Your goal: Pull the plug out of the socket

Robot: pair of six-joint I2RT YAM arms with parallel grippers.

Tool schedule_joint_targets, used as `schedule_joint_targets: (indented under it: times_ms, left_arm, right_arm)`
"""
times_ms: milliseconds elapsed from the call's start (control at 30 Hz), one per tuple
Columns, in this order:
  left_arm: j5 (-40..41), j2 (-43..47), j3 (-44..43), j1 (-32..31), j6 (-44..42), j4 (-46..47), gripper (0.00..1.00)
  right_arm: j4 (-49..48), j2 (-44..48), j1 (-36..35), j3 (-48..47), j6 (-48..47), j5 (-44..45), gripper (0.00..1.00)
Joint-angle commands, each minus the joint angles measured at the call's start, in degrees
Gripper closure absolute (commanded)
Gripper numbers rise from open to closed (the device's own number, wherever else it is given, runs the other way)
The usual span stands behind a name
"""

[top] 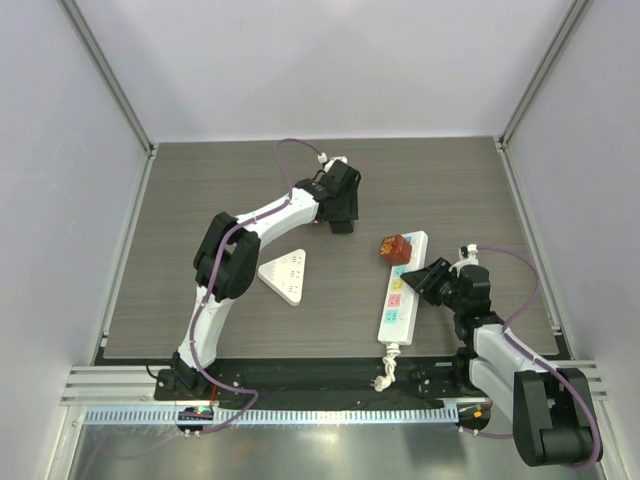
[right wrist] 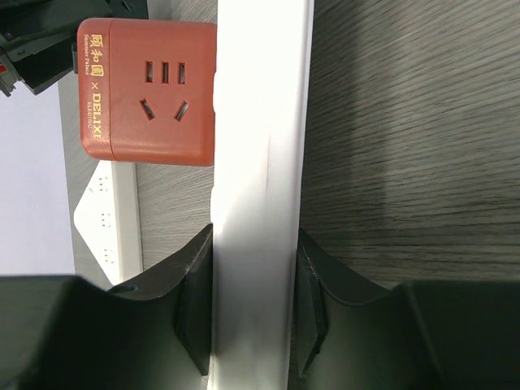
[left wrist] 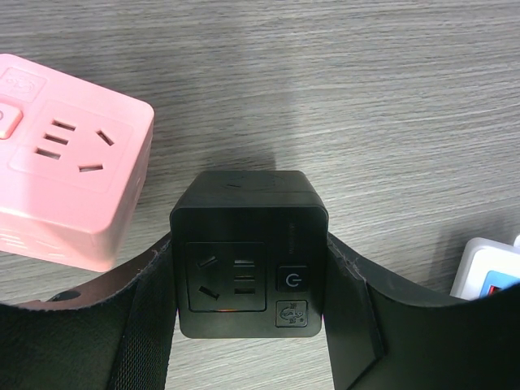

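The long white power strip with coloured outlet faces [top: 400, 300] lies toward the right edge of the dark wood-grain surface [top: 220, 190]. Its knotted cord trails over the near edge. The right jaws are pressed onto the strip's outlet face and underside about halfway along, pinning it. A red-brown cube plug with gold lettering [top: 396, 248] is seated at the strip's far end.

The left jaws, out toward the middle of the far edge, pinch a black cube adapter with a power button [left wrist: 248, 276] by two opposite sides. It sits just beside a pink cube adapter [left wrist: 69, 179] and well apart from the strip. Whether the black cube rests on the surface I cannot tell. A white triangular plate [top: 287, 275] lies mid-surface, untouched.

This looks like the set-down stage for the black cube, with the red-brown plug left to do. The next move would be to release the black cube and swing the left jaws across to the strip's far end. They would then square up on the red-brown plug's flat sides and pull straight off the outlet face while the right jaws hold the strip.
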State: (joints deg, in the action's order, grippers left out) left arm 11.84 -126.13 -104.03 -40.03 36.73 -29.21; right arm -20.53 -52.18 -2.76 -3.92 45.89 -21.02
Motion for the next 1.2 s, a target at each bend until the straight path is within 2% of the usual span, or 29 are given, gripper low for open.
schedule_joint_targets:
  times_ms: [0,200,233,367,667,867,1000,1167]
  left_arm:
    - [0.3,1.7,-0.8,0.6,-1.4,0.7,0.39]
    - [-0.2,6.5,0.1,0.6,-0.8,-0.6,0.34]
    - [-0.7,7.1,0.2,0.6,-0.8,-0.8,0.26]
    - [-3.5,11.0,1.7,0.3,0.7,-1.1,0.25]
    - [-2.7,21.3,9.5,-2.0,1.4,-0.1,0.22]
    - [-6.6,22.8,12.9,-6.3,2.4,2.0,0.22]
    - [-9.2,20.8,13.2,-10.1,2.3,5.5,0.21]
    - [-11.5,17.8,13.6,-11.6,3.4,9.4,0.19]
  right_arm:
    - [-4.9,-0.8,0.1,-1.1,-4.8,0.3,0.99]
    - [-5.4,-2.2,0.1,-1.4,-4.9,-0.6,0.99]
    - [-5.4,-2.3,0.2,-1.4,-4.8,-0.7,0.99]
    - [-5.5,-2.0,0.1,-1.1,-4.8,-1.0,0.99]
    - [-6.0,-3.3,0.1,-1.5,-5.0,-2.0,0.99]
    - [-7.0,-4.2,0.1,-1.6,-5.1,-3.5,0.99]
    - [-7.6,-4.5,0.1,-1.5,-5.1,-4.9,0.99]
    - [-8.2,-4.9,0.1,-1.5,-5.2,-5.6,0.99]
